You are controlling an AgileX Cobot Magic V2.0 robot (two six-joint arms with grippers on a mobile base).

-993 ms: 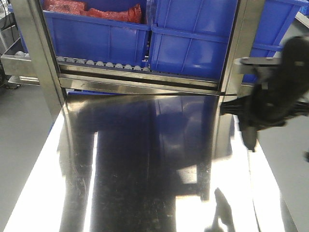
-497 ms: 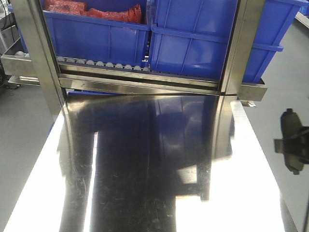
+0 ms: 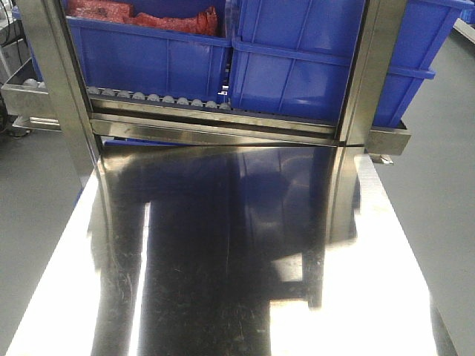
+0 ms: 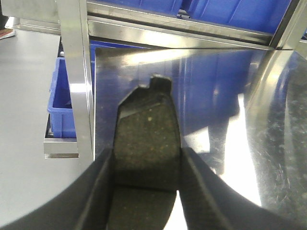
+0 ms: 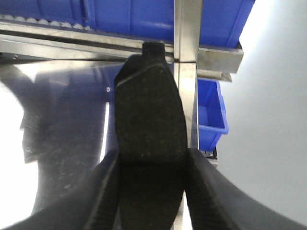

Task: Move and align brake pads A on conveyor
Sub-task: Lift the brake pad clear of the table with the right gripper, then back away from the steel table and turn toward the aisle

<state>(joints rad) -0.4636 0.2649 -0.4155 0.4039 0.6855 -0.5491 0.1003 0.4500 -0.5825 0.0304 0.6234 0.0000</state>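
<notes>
Left gripper (image 4: 147, 163) clenched on brake pad (image 4: 148, 120), gritty face up, poking past the fingertips; right gripper (image 5: 152, 160) grasping second pad (image 5: 149, 96) likewise. Steel table (image 4: 216, 96) below, blue bins (image 5: 129, 14) ahead. Carry step; conveyor unseen, next: reach it, lay both aligned

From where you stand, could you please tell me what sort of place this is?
Probably a factory parts-handling station: blue plastic bins sit on a steel roller rack behind a mirror-like steel table; the left gripper holds a brake pad and the right gripper a second brake pad.
</notes>
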